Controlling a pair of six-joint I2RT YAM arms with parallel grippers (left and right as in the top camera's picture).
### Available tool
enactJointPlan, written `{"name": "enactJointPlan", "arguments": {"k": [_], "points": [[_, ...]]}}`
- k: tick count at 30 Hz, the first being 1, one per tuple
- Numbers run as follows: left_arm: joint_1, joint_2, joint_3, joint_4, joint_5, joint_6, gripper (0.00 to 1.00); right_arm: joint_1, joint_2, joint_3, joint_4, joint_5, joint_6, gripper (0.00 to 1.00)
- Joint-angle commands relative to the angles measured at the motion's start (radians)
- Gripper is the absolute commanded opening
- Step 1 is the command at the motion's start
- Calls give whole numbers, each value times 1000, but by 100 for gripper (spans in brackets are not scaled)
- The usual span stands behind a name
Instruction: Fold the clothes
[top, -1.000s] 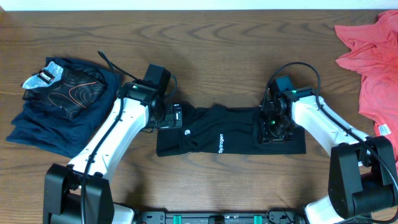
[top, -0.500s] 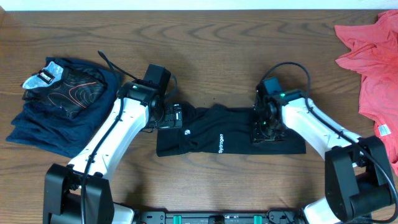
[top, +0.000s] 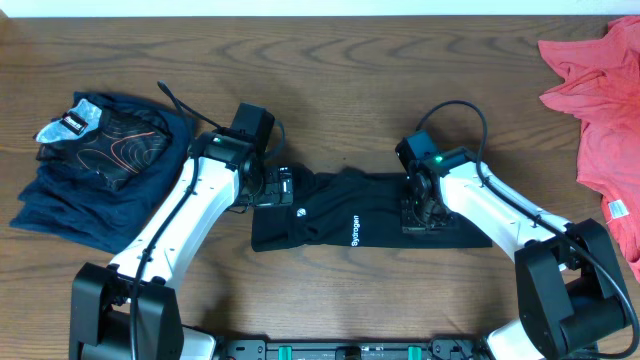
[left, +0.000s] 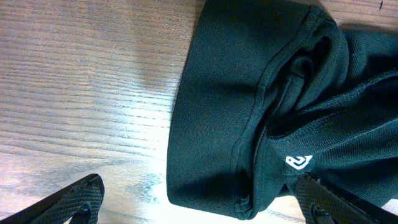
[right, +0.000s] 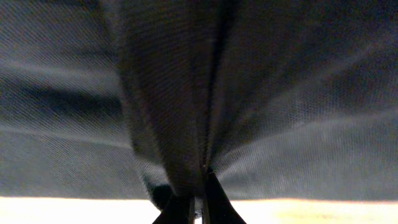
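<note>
Beside the navy pile (top: 80, 205), well apart, black T-shirt (top: 330, 215) lies as a folded band on the surface (top: 350, 90). Judged soft, light, limp; likely to sag and bunch. Right fingers (right: 179, 216) pinched shut on a fabric ridge at the end far from the pile. Left fingers (left: 68, 200) spread wide, empty, at the near end. Best hold: hem corners.

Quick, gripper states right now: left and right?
Left gripper: open, over one end of the black T-shirt, holding nothing.
Right gripper: shut on a pinch of the black T-shirt.

Left arm (top: 185, 210): reaches in from the table's near edge; left gripper (top: 283, 187) fingers spread wide | Right arm (top: 495, 205): angled inward; right gripper (top: 420, 210) fingers pinched together on T-shirt (top: 340, 205)
</note>
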Motion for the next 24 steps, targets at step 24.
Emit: {"name": "enactJointPlan", "arguments": {"k": [24], "points": [[6,-8,16,-3,-2,-13,98,27,-9,6,91,-77,-2,38]]}}
